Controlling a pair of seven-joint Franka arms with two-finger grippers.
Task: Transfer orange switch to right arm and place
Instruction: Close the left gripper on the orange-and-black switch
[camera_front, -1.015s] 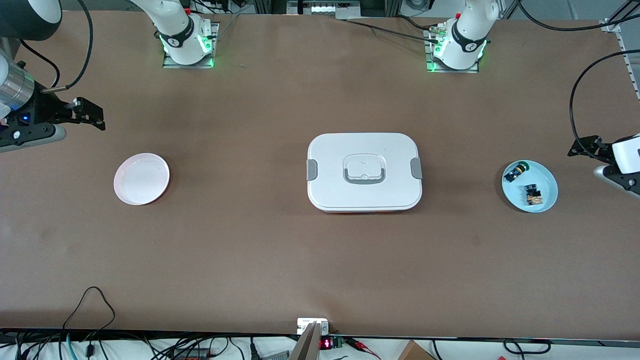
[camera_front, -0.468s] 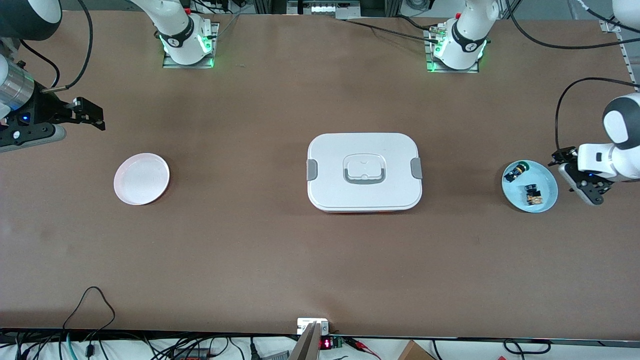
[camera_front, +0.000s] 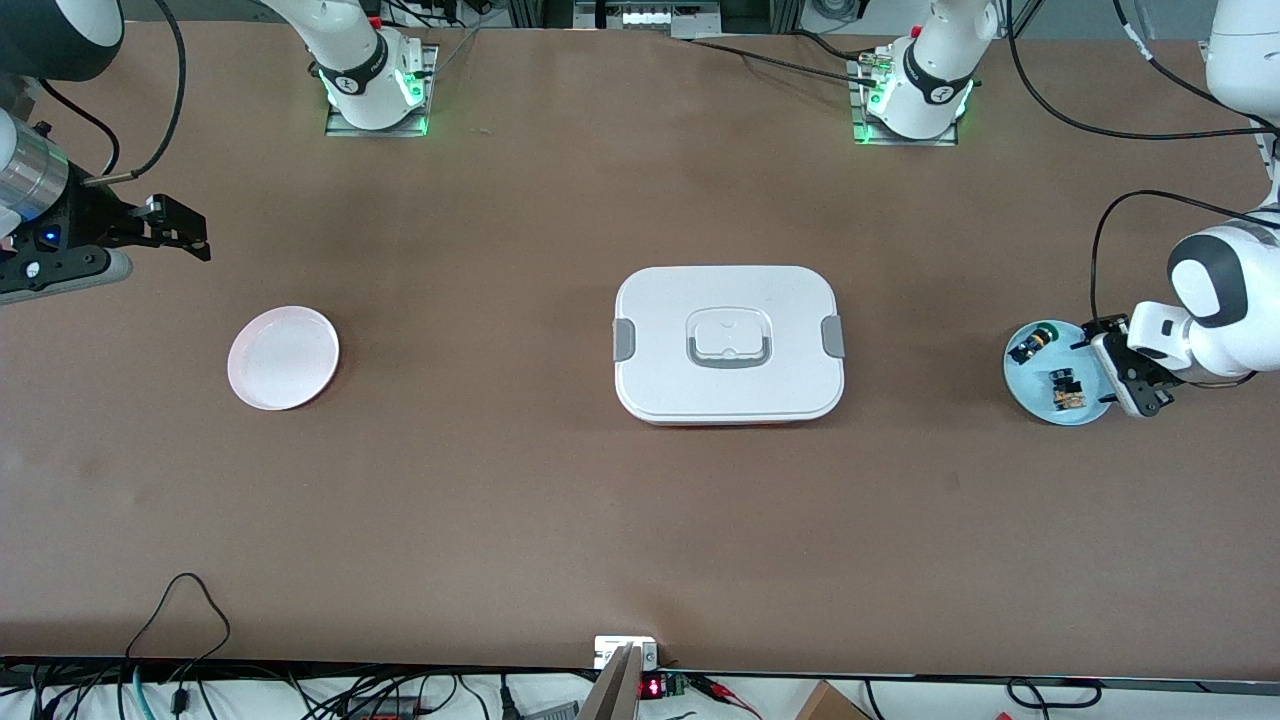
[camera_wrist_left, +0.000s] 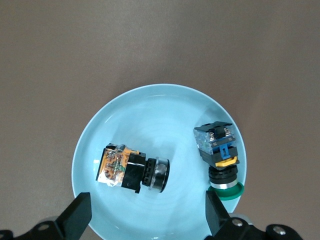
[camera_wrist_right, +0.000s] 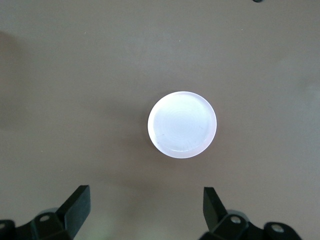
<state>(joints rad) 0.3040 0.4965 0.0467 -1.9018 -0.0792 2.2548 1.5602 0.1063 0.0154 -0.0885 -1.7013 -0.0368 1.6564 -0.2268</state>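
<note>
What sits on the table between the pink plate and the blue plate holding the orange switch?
In the front view, a closed white lidded box sits midway between the pink plate and the blue plate with the orange switch; otherwise bare tabletop.

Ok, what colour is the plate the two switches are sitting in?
Pale blue. The plate shows best in the left wrist view, with the orange switch lying in it.

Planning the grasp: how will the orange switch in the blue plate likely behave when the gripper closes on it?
The orange switch looks rigid, so it probably won't deform. Lying on its side with a round end, it may roll or skid on the smooth blue plate. It is small, likely light, below the open left gripper fingers.
</note>
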